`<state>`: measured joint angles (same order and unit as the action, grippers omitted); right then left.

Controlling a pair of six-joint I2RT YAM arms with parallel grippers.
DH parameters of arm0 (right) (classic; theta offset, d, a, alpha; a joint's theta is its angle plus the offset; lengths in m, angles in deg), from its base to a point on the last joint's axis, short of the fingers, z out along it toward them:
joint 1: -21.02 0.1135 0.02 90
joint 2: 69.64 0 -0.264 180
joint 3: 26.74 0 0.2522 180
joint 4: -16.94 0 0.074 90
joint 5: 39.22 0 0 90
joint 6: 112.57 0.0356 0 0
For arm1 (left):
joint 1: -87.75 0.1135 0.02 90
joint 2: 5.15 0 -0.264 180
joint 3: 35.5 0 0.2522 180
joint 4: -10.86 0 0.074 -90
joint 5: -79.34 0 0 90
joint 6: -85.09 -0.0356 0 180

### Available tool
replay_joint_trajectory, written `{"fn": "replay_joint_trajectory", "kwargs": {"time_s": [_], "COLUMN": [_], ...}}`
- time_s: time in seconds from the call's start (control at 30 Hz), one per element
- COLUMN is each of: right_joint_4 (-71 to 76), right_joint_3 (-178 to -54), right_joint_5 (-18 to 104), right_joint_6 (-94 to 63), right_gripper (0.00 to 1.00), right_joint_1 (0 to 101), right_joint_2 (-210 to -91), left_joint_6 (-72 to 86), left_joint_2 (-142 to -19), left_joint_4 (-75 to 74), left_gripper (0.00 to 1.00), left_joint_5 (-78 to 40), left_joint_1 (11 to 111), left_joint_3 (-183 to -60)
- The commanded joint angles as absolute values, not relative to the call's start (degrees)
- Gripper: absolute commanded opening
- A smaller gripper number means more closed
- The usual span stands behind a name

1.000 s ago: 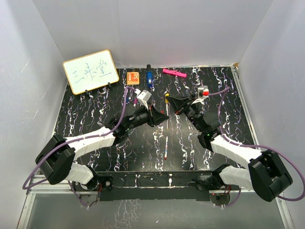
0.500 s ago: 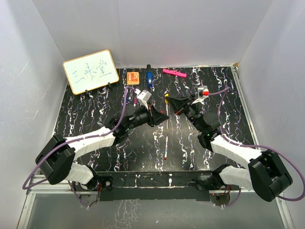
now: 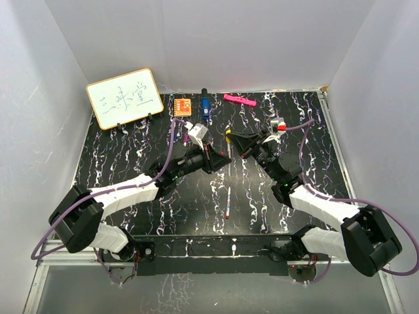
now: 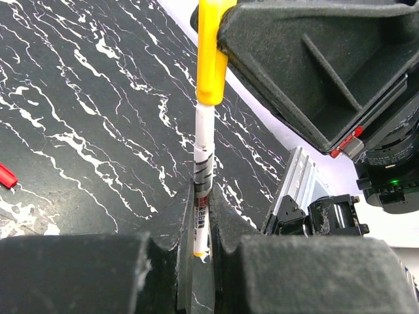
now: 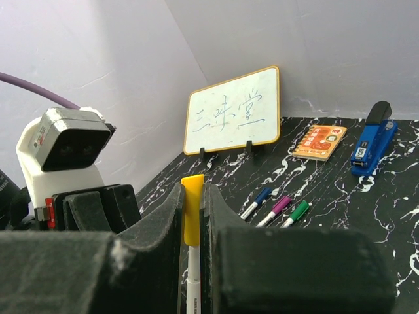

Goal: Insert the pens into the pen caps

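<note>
My left gripper is shut on a white pen with a yellow end, held off the table. The pen's other end sits inside a yellow cap. My right gripper is shut on that cap, facing the left gripper. A second pen with a red tip lies on the table in front of the grippers. A red cap lies on the table. Blue, purple and green capped pens lie side by side.
A whiteboard stands at the back left. An orange block, a blue-and-black stapler and a pink bar lie along the back edge. White walls close in three sides of the black marbled table.
My right wrist has shifted very slightly. Both grippers keep their hold on the pen and the yellow cap between them.
</note>
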<state>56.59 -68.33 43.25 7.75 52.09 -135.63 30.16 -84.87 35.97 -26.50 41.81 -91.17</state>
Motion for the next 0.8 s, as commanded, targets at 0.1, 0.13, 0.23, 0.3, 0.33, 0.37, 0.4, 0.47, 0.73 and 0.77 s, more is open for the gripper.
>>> {"fn": "replay_joint_trajectory", "kwargs": {"time_s": [0.1,0.13,0.23,0.3,0.33,0.37,0.4,0.47,0.73,0.77], "right_joint_4": [55.83,55.63,54.77,54.54,54.18,53.78,53.21,52.05,48.64,47.76], "right_joint_3": [-68.01,-68.05,-68.52,-68.83,-69.00,-69.18,-69.37,-69.73,-70.90,-71.15], "right_joint_5": [42.05,41.81,40.43,39.12,38.62,38.01,37.50,36.37,34.25,34.34], "right_joint_6": [7.49,7.53,7.51,7.41,7.28,7.04,6.62,6.00,5.29,4.91], "right_gripper": [0.00,0.00,0.00,0.00,0.00,0.00,0.00,0.00,0.00,0.00], "right_joint_1": [52.39,52.40,52.40,52.48,52.49,52.49,52.56,52.64,52.81,52.94], "right_joint_2": [-134.16,-134.26,-134.81,-135.32,-135.49,-135.77,-135.93,-136.15,-138.39,-138.52], "left_joint_6": [27.50,27.37,26.83,26.67,26.64,26.44,26.20,25.86,24.43,24.17], "left_joint_2": [-80.67,-80.51,-80.17,-80.06,-79.94,-79.80,-79.58,-79.03,-77.25,-77.14], "left_joint_4": [36.41,36.33,36.42,36.59,36.66,36.78,36.82,37.16,41.46,41.82], "left_gripper": [0.00,0.00,0.00,0.00,0.00,0.00,0.00,0.00,0.00,0.00], "left_joint_5": [-24.37,-24.08,-23.55,-23.21,-22.96,-22.70,-22.39,-22.03,-20.70,-20.42], "left_joint_1": [41.94,41.92,41.94,41.96,41.96,41.96,42.02,42.32,43.52,43.57], "left_joint_3": [-91.84,-91.86,-91.99,-92.23,-92.33,-92.45,-92.58,-92.96,-93.71,-93.87]}}
